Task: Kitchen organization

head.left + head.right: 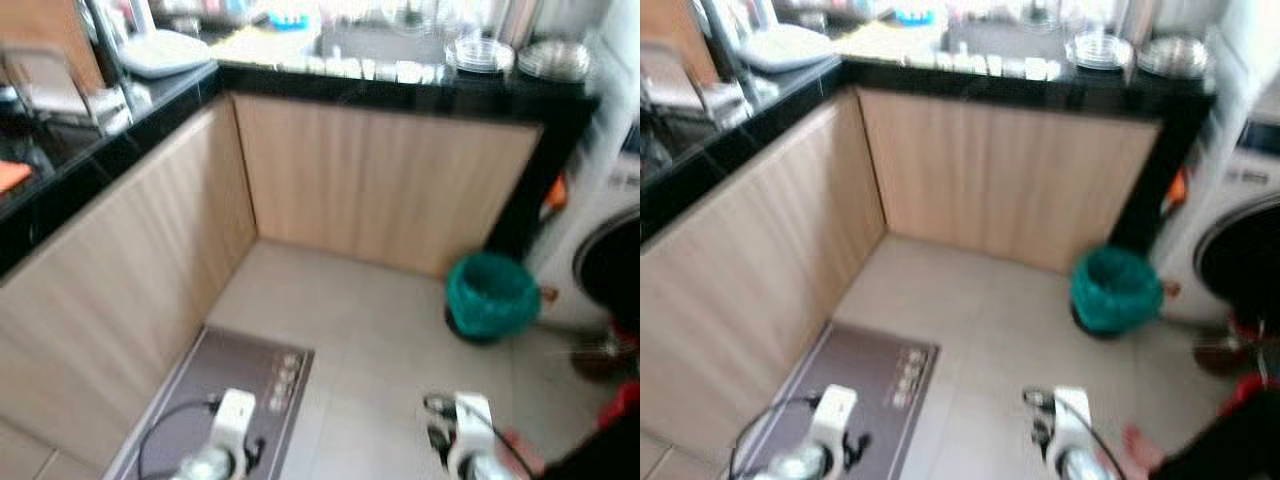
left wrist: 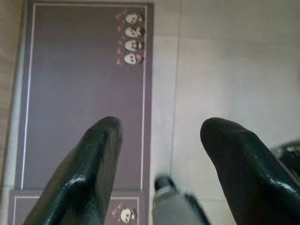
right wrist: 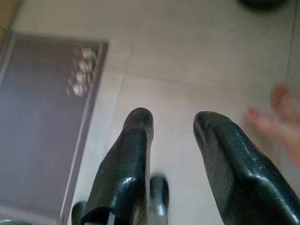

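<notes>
1. Your left gripper [image 2: 159,136] hangs with fingers spread and empty, over the edge of the grey floor mat [image 2: 79,93].
2. Your right gripper [image 3: 173,122] is parted too, holding nothing, above pale floor tiles [image 3: 197,56].
3. The dishes [image 1: 480,52], blurred but probably glass plates, sit on the black countertop [image 1: 400,95], well apart from both grippers.
4. A green-lined bin [image 1: 490,295] stands by the washing machine [image 1: 605,250].

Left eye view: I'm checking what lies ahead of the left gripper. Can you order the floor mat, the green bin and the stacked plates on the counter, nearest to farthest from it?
1. Floor mat, directly beneath the left gripper, beside the left cabinets.
2. Green bin, on the floor to the right, by the washing machine.
3. Stacked plates, on the back counter, upper right.
</notes>
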`<state>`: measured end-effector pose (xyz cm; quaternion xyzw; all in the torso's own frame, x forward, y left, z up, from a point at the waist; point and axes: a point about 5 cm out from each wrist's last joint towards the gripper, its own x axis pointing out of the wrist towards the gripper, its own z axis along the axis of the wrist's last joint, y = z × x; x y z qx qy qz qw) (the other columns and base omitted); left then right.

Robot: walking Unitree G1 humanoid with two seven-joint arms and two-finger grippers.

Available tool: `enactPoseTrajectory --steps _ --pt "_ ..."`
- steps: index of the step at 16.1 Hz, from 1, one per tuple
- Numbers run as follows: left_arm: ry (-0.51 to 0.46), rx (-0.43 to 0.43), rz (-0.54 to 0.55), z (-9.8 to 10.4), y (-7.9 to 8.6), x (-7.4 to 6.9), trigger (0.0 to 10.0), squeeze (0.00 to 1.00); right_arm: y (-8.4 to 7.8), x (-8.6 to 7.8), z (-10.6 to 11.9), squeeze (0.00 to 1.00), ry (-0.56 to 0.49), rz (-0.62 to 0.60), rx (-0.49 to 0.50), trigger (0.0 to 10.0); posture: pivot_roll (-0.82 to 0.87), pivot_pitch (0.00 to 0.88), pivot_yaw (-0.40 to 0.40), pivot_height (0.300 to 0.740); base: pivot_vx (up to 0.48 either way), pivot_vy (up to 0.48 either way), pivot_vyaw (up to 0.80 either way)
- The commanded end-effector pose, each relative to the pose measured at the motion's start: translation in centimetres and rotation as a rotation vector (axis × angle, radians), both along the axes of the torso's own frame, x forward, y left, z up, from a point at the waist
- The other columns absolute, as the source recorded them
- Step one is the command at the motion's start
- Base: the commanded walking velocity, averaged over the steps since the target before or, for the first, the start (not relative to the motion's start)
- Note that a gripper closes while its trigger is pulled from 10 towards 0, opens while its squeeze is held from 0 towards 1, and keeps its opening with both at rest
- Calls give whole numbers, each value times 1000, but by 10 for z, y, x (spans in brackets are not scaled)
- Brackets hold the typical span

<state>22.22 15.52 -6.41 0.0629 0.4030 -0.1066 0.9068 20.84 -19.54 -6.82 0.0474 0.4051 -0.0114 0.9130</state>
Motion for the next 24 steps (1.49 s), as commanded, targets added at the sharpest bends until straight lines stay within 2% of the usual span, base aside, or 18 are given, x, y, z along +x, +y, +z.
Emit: enactPoseTrajectory --steps 1,3,9,18,21,22,24 --pt "21 28 16 -3 11 -6 10000 0 10 -3 -3 0 12 10 24 10000 -91 0 22 740 281 0 0" --pt "23 22 14 -3 9 -6 10000 0 9 -3 -3 0 15 2 25 10000 -91 0 19 740 279 0 0" --pt "30 15 20 -5 9 -9 10000 0 7 -4 -4 0 26 17 24 10000 -86 0 11 740 280 0 -654" --pt "32 17 26 -5 9 -9 10000 0 6 -3 -3 0 19 26 16 10000 -90 0 9 740 277 0 0" --pt "33 18 29 -5 10 -9 10000 0 6 -2 -2 0 9 52 1 10000 -90 0 9 740 274 0 800" --pt "33 17 28 -5 10 -9 10000 0 7 -3 -3 0 13 27 25 10000 -90 0 9 740 274 0 606" --pt "34 17 26 -5 10 -9 10000 0 7 -3 -3 0 16 32 13 10000 -94 0 11 740 276 0 0"
